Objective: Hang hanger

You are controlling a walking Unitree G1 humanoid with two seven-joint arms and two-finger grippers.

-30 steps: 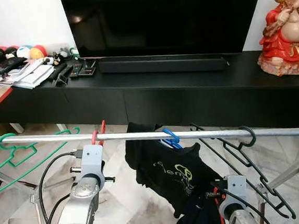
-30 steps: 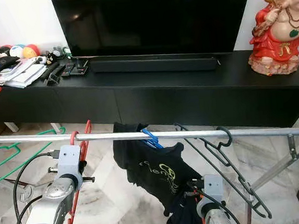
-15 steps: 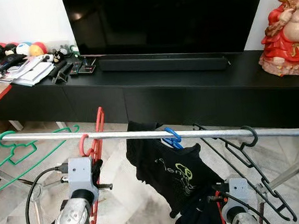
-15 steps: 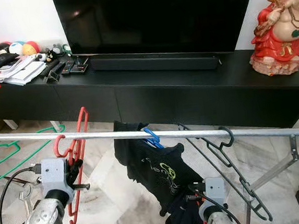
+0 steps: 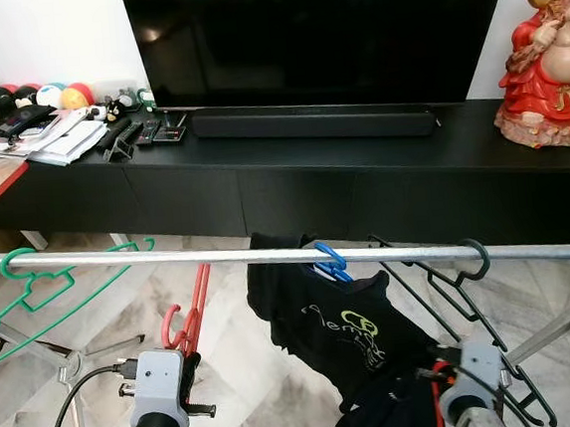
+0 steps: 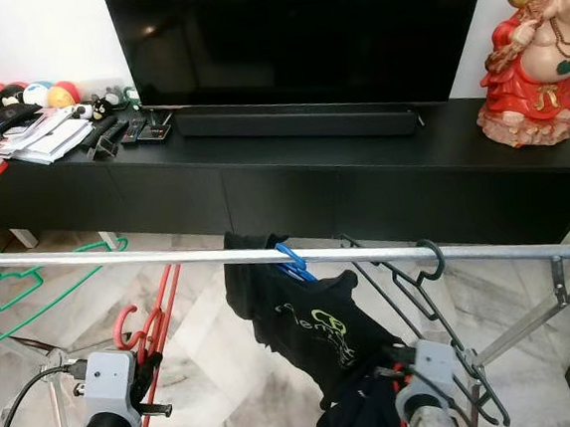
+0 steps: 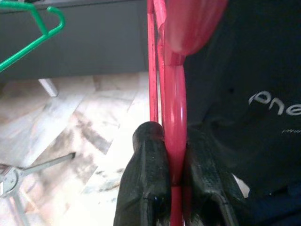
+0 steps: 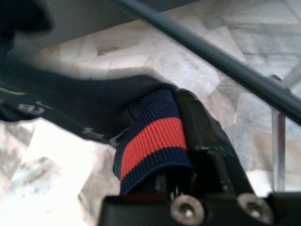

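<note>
Rail [image 5: 219, 256]: a grey metal bar crossing the middle of both eye views, left edge to right edge. It carries a green hanger [image 5: 32, 286] at far left, a black shirt [image 5: 339, 319] on a blue hook at centre, and a black hanger [image 5: 466, 283] at right.

Red hanger [image 5: 189, 317]: lower left of the left eye view, below the rail and not hooked on it, hook uppermost.

Handling, as a judgement: a thin plastic frame, light and stiff, with a smooth glossy surface likely to twist or slip in a narrow pinch. The present hold on the bar just under the hook suits hooking it over the rail.

Left gripper [image 7: 174, 183]: jaws closed tight on a red bar of the hanger, 1 black finger [image 7: 148, 174] on each side.

Right gripper [image 8: 188, 141]: jaws closed on a navy cloth with a red stripe [image 8: 153, 141].

Views compared: the eye views give the hanger's place against the rail, but the grip itself sits behind the wrist housing. The left wrist view gives the pinch in close detail; the right wrist view shows the striped cloth plainly, which the eye views show as a dark bundle at lower right.
</note>
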